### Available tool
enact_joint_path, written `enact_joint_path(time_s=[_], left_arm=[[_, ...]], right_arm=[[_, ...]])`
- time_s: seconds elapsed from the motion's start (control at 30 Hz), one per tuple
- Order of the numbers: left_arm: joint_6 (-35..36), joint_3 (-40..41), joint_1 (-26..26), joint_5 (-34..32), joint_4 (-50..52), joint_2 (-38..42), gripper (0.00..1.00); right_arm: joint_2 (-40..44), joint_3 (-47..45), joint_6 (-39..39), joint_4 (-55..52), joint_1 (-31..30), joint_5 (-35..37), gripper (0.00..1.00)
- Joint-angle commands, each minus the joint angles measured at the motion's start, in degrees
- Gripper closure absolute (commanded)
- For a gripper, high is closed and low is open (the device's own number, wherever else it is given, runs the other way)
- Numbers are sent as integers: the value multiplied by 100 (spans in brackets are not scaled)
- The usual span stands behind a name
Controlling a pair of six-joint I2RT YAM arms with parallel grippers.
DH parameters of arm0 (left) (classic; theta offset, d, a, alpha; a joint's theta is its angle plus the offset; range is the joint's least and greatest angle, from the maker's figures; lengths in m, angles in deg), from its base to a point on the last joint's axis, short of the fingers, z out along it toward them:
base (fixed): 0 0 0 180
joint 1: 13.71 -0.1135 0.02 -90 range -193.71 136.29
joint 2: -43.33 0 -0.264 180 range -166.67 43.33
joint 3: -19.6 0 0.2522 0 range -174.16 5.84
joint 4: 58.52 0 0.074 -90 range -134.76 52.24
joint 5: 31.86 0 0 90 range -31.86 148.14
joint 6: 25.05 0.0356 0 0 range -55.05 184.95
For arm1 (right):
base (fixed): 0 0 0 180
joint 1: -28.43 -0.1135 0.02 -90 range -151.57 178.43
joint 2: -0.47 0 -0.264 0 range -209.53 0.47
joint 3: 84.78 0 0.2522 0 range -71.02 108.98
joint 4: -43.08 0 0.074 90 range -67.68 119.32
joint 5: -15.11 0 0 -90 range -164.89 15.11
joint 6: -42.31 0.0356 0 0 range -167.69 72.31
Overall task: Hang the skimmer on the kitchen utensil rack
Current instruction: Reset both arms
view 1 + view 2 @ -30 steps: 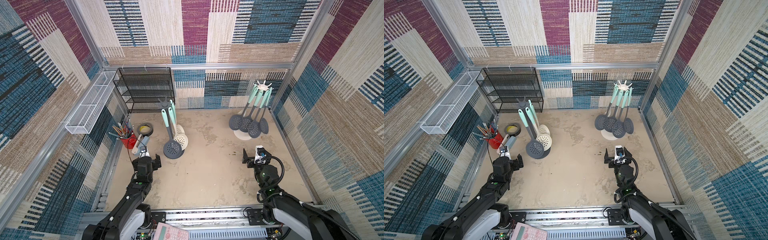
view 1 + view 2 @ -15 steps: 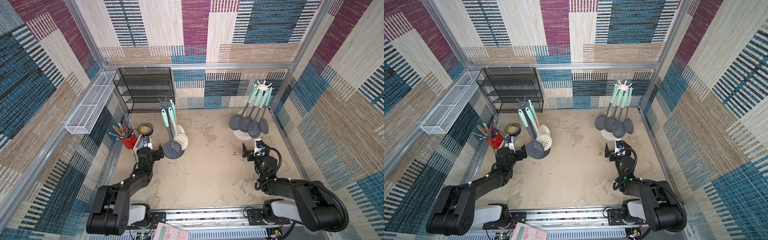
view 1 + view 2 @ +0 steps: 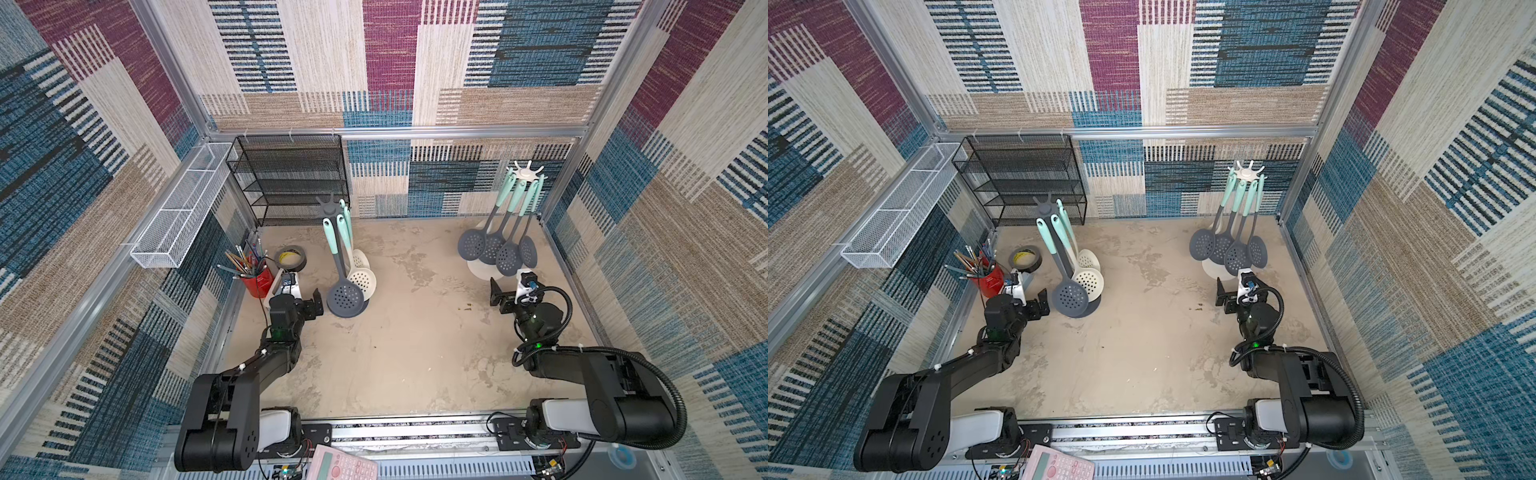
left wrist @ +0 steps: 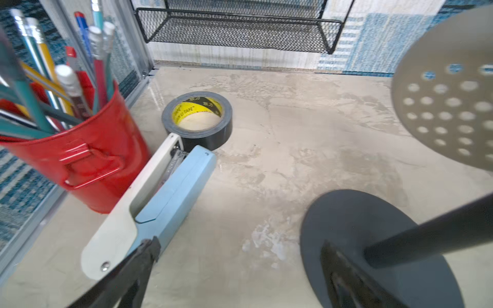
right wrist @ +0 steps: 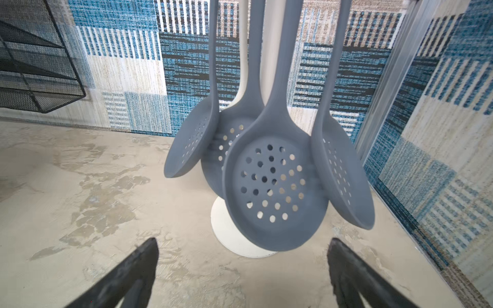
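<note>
My left gripper and right gripper: jaws wide, empty. Grey skimmer hangs on the dark utensil rack, near left, just beside my left gripper. Probably light, with a floppy silicone head; grasp the stiffer mint handle.

A lab robot cell: aluminium frame posts hold patchwork woven wall panels around a stained desk, two black arms bolt to a rail at its front edge, and a pencil cup shares space with hung skimmers.
</note>
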Motion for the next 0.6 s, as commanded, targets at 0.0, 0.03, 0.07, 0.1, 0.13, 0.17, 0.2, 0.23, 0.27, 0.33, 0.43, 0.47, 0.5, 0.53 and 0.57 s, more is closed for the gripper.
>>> enact_joint_path(time_s=[0.0, 0.03, 0.07, 0.1, 0.13, 0.17, 0.2, 0.23, 0.27, 0.33, 0.43, 0.47, 0.5, 0.53, 0.57], left_arm=[[204, 12, -36, 130, -473, -75, 3], [189, 3, -72, 140, -535, -136, 3], [171, -35, -112, 183, -609, -235, 3], [198, -38, -133, 265, -714, -349, 3], [235, -49, -135, 337, -774, -450, 4], [262, -89, -134, 368, -860, -593, 4], [286, -110, -134, 376, -964, -722, 4], [311, -127, -135, 428, -1034, -845, 4], [315, -135, -135, 476, -1081, -949, 4], [389, -103, -128, 589, -1300, -1173, 4], [367, -243, -122, 542, -1374, -1389, 0], [343, -286, -126, 504, -1249, -1386, 0], [345, -302, -126, 483, -1265, -1400, 0], [325, -355, -126, 430, -1220, -1436, 0], [298, -450, -126, 340, -1034, -1433, 0]], right_arm=[[-36, 68, 185, -16, 118, -189, 1], [-49, 75, 222, -11, 156, -260, 1], [-49, 61, 226, 24, 171, -304, 1], [-46, 41, 246, 72, 173, -322, 1], [-71, 15, 294, 158, 179, -332, 1], [-173, -44, 334, 371, 215, -415, 1], [-292, -87, 352, 606, 224, -446, 1], [-458, -138, 356, 858, 225, -473, 1], [-579, -168, 351, 1008, 224, -486, 1], [-760, -213, 371, 1260, 225, -439, 1], [-1036, -340, 386, 1732, 226, -415, 1], [-1057, -348, 398, 1791, 228, -400, 1], [-1005, -288, 398, 1564, 227, -377, 1], [-1051, -220, 407, 1519, 226, -353, 2], [-1064, -164, 407, 1428, 224, -353, 2]])
